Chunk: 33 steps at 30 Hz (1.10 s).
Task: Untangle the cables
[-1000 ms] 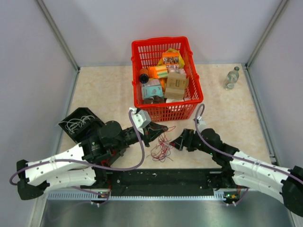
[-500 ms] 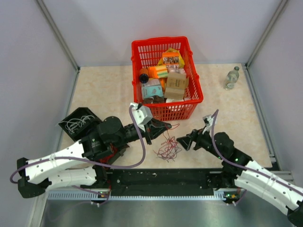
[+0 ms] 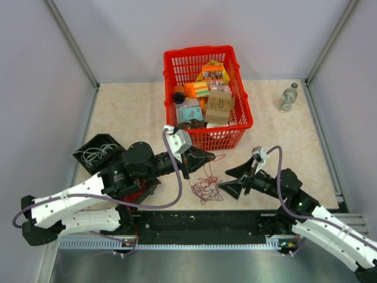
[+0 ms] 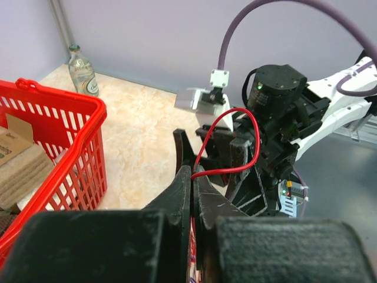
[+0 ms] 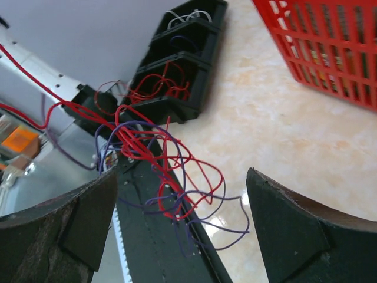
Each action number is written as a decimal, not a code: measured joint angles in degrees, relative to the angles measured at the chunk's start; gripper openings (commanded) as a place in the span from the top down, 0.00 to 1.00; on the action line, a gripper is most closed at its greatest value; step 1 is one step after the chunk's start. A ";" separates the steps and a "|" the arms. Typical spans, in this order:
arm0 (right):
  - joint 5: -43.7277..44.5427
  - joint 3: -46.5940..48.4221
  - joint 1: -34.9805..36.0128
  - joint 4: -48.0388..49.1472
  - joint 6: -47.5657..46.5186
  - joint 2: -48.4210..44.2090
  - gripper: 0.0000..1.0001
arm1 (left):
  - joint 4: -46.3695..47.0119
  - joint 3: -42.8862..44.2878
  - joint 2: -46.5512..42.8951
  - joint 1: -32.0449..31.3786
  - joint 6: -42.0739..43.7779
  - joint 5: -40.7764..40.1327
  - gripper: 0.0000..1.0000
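The cables (image 3: 204,187) are a small loose tangle of thin red and purple wires hanging in front of the red basket. My left gripper (image 3: 206,158) is shut on red strands at the top of the tangle. In the left wrist view, its jaws (image 4: 195,175) pinch a red wire that loops up and away (image 4: 254,138). My right gripper (image 3: 226,183) is wide open just right of the tangle. In the right wrist view, the tangle (image 5: 158,154) hangs between the open fingers (image 5: 297,227), with the gripper's midpoint (image 5: 179,197) on its lower strands, touching neither finger.
A red basket (image 3: 168,88) full of small boxes stands behind the grippers. A black compartment tray (image 3: 97,152) holding sorted wires sits at the left, also in the right wrist view (image 5: 177,59). A clear bottle (image 3: 288,97) stands at the back right. A black strip (image 3: 200,223) runs along the near edge.
My right arm has risen and turned, and its gripper now faces the tangle wide open. My left gripper has shifted slightly right, still holding the wires.
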 measured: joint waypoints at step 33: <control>40.92 1.55 -8.87 -21.84 27.26 21.22 1.00 | -13.73 32.79 -8.17 0.00 7.85 -10.32 1.00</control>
